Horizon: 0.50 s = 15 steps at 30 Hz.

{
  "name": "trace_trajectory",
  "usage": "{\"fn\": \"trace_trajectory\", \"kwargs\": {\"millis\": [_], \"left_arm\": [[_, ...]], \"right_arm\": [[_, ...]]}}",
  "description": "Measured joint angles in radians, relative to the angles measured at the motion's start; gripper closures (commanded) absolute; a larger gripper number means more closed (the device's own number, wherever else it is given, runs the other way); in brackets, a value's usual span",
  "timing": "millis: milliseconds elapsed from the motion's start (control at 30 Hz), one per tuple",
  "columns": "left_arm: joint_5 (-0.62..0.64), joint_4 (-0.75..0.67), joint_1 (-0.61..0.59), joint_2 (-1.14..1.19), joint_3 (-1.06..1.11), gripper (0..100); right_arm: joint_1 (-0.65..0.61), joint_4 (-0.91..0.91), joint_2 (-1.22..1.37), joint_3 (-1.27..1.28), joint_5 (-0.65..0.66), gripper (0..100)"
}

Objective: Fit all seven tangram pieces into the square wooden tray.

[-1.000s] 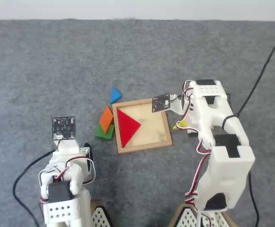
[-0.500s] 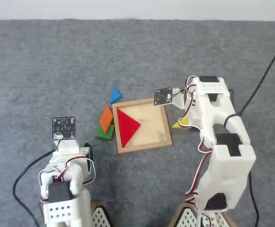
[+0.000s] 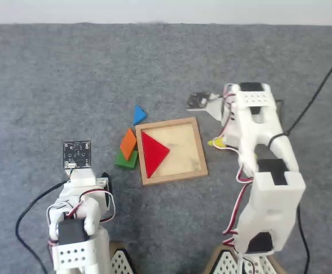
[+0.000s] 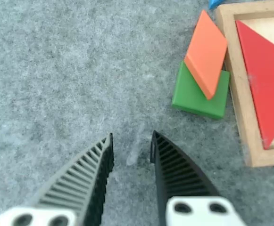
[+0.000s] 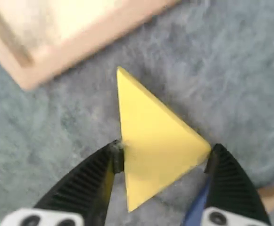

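Yellow triangle (image 5: 155, 141) is the piece in play. My right claw (image 5: 165, 153) is clenched across it, with one jaw on a straight side and the other up near a corner. It sits above the grey carpet (image 3: 68, 74), just beside the tray (image 3: 174, 177) and outside the rim. I can't tell whether it has cleared the carpet.

The red triangle (image 3: 153, 153) lies flat in the tray, against the opposite wall.

That grip worries me. Jaws bearing on a wedge's slanted edge can squeeze it out sideways, so I judge it may twist or pop free on the carry.

Next worry is the rim. If I come in too low, the point catches the wood and shoves the tray, which only rests on carpet. If I set it down skewed, it perches on the rim or rides up on the red triangle.

My left claw (image 4: 131, 136) is released, hanging over bare carpet near the green piece (image 4: 193, 96). The orange piece (image 4: 206, 54) lies partly on top of that one, hard by the tray wall. The blue triangle (image 3: 139, 114) sits just off the tray's corner. A shoved tray would knock that whole cluster.
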Motion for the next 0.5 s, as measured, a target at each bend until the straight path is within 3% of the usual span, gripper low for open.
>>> {"fn": "trace_trajectory", "kwargs": {"millis": [333,433,500], "left_arm": [[0.0,0.0,0.0,0.0,0.0,87],[0.0,0.0,0.0,0.0,0.0,87],[0.0,0.0,0.0,0.0,0.0,87]], "right_arm": [[-0.098,0.043,-0.003,-0.152,-0.454,74.2],[-0.1,0.071,-0.003,-0.173,-0.459,74.2],[-0.083,0.135,-0.003,-0.176,-0.361,74.2]]}}
